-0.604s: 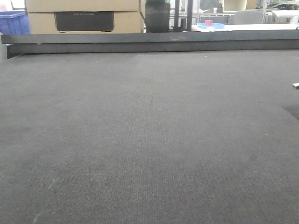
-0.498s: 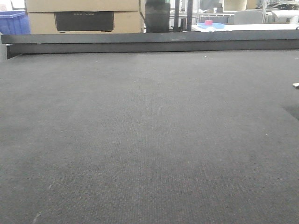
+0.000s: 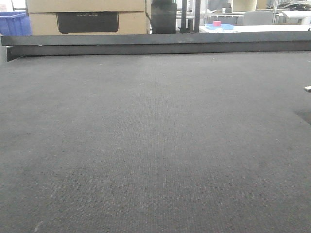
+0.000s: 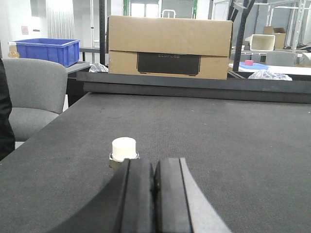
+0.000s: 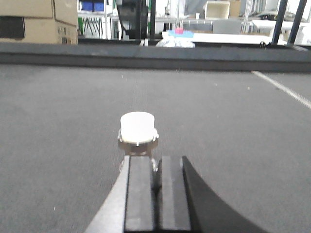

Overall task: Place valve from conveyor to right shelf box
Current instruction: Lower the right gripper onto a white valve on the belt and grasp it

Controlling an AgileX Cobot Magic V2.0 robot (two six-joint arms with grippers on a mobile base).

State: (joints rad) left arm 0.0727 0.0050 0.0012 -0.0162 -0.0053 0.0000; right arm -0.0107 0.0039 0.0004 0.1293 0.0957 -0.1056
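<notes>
The conveyor (image 3: 146,145) is a broad dark grey belt with a black rail (image 3: 155,43) along its far edge; no gripper or valve shows in the front view. In the left wrist view, a valve (image 4: 124,148) with a white cap stands on the belt just past my left gripper (image 4: 154,167), slightly left of it. That gripper is shut and empty. In the right wrist view, a white-capped valve (image 5: 138,130) stands right at the tips of my right gripper (image 5: 155,167), a little left of the closed jaws. The shelf box is in view.
A cardboard box (image 4: 169,47) stands behind the rail, a blue crate (image 4: 46,48) at the far left. A grey chair (image 4: 30,99) sits beside the belt's left edge. A white line (image 5: 282,88) crosses the belt at right. A small pale object (image 3: 307,89) lies at the right edge.
The dark shadow at the right edge of the belt in the front view has not changed. Nothing has moved.
</notes>
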